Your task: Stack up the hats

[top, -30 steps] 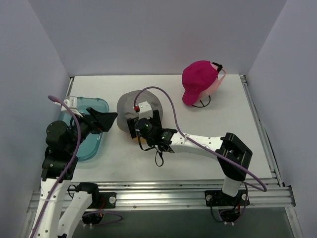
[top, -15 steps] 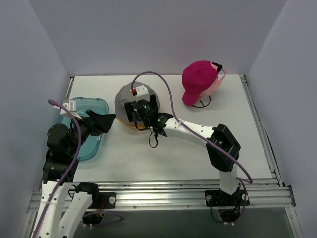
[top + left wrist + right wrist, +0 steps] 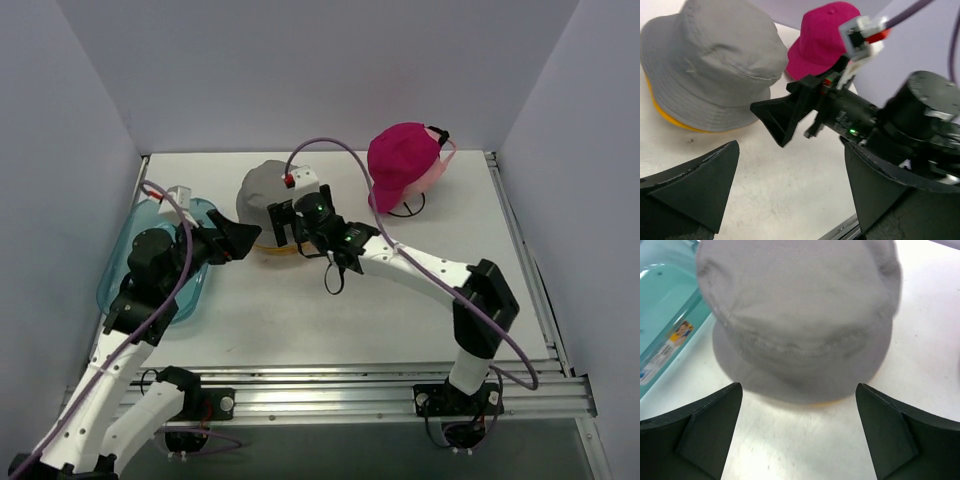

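At the left edge lies the teal tray (image 3: 150,265), and my left claw (image 3: 238,240) hangs just past its right end with the jaws spread wide and nothing between them. From that claw the grey bucket hat (image 3: 262,190) lies at about one o'clock, close by, crown up. It sits over the yellow bucket hat (image 3: 667,116), of which only a sliver of brim shows at the near side.

My right claw (image 3: 283,224) is also spread and empty, and it is the nearer of the two. The grey brim sits just beyond its tips at twelve o'clock, squarely between the fingers (image 3: 700,432).

The magenta baseball cap (image 3: 398,160) rests on the light pink baseball cap (image 3: 438,176), well apart at about two o'clock from my right claw. I judge this second pile is the right arm's to reach, since the left would have to cross over.
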Robot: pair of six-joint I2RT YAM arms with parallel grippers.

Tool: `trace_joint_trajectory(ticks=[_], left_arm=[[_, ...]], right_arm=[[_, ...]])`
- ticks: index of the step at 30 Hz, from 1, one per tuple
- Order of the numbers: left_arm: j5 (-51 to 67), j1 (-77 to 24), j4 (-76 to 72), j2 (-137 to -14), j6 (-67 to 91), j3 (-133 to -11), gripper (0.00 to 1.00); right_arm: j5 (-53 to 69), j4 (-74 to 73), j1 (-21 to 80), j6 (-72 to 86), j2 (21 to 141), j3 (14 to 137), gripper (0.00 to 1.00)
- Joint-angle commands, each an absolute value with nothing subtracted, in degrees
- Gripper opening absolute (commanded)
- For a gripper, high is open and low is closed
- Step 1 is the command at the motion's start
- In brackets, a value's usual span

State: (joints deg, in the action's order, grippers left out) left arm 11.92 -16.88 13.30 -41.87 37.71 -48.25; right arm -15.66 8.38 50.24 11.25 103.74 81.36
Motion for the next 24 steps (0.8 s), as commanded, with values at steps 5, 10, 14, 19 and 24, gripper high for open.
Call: trace_joint_trajectory(ticks=[5,10,14,19,24], left_arm=[[-2.72,-31.62,13.27,-51.23,31.56,-57.83,0.95],[-6.84,-36.55,12.31,-51.24,30.06,-54.24,0.95],[-8.69,-40.69,9.32,-50.10,28.83,-50.46,0.95],[-10.28,-41.57,6.07,-47.38,27.34,-45.63,0.95],[-9.85,-41.66,6.85,-48.69,26.81,-45.79,0.95]], right_arm=[[-15.03,9.66,45.28,14.93,85.97,69.11,0.92],[-22.49,9.14,32.56,18.98,79.81,66.01,0.92],[-25.92,14.21,24.97,22.50,77.00,64.34,0.92],[-28.47,13.19,18.12,21.80,80.24,70.73,0.92],[-23.31,11.16,9.69,21.53,86.03,77.51,0.92]])
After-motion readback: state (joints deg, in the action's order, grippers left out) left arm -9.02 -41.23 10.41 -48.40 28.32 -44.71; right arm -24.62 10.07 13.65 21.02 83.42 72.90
